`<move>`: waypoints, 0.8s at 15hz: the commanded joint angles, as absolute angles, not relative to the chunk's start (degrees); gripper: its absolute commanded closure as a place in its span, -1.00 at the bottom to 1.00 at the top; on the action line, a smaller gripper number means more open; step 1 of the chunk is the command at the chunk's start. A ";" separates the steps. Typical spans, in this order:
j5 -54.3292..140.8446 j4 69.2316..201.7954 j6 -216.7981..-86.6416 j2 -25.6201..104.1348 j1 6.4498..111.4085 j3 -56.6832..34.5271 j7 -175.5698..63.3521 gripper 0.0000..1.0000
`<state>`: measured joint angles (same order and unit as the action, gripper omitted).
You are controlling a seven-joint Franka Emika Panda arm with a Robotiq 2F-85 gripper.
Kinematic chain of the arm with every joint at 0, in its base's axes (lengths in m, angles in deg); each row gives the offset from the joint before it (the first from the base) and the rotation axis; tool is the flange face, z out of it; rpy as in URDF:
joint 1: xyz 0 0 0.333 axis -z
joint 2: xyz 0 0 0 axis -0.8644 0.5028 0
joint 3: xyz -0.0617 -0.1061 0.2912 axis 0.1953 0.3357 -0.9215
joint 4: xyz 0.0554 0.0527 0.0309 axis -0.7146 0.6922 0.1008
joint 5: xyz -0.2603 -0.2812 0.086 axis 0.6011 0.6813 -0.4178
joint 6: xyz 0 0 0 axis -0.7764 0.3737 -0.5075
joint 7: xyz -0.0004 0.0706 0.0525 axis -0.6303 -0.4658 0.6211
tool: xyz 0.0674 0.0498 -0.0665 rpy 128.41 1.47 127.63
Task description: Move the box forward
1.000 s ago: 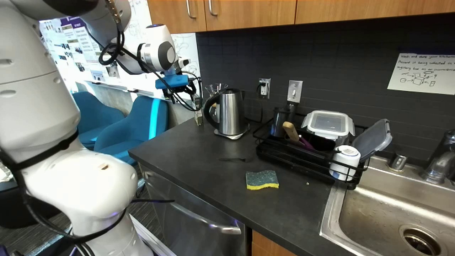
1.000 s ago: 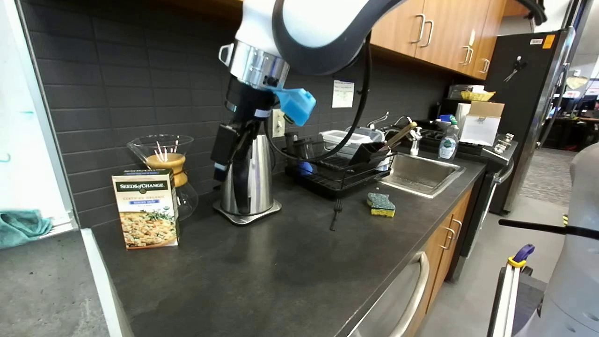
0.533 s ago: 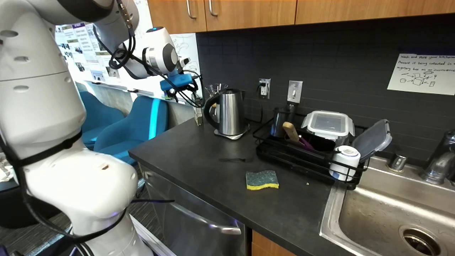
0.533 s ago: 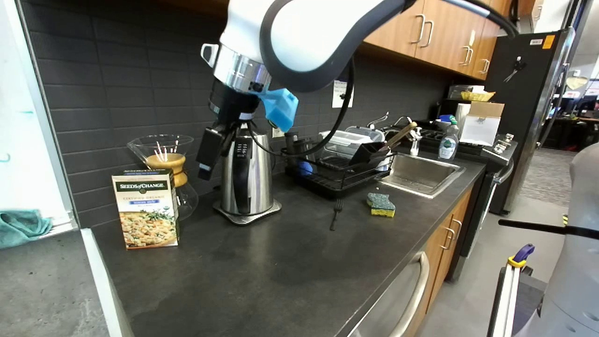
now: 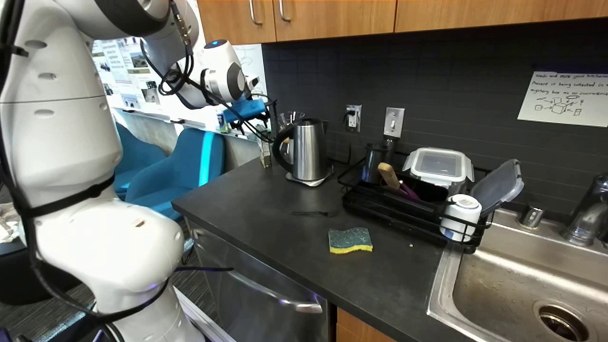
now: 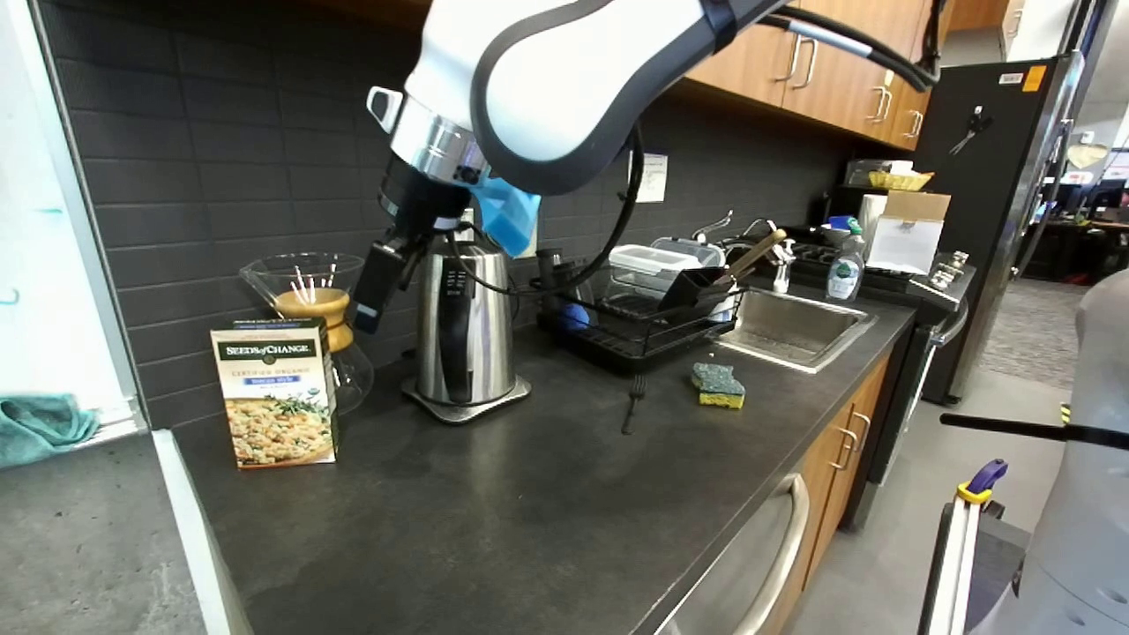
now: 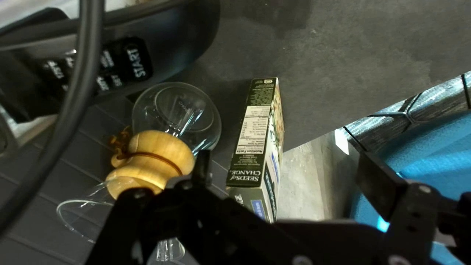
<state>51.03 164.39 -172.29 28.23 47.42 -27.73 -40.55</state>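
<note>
Black fingers (image 7: 381, 186) are spread pretty wide, and that green-and-white cardboard box (image 7: 257, 147) stands upright ahead, framed between them in wrist view.

I see a steel kettle (image 5: 309, 149) standing on the tabletop (image 6: 494, 529), near a wood-collared glass coffee maker (image 7: 158, 158). A fork (image 6: 633, 405) lies between the kettle and a green-and-yellow sponge (image 5: 350, 240); beside the sink (image 5: 503, 289), a black dish rack (image 5: 380, 211) holds a white cup (image 5: 461, 213) and a lidded container (image 5: 439, 166).
</note>
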 commanded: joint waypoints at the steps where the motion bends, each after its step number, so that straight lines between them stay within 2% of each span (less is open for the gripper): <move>1: 51.10 162.15 -173.81 30.51 47.66 -27.55 -38.63 -1.00; 12: 50.58 158.00 -176.17 34.55 47.79 -28.06 -36.17 -1.00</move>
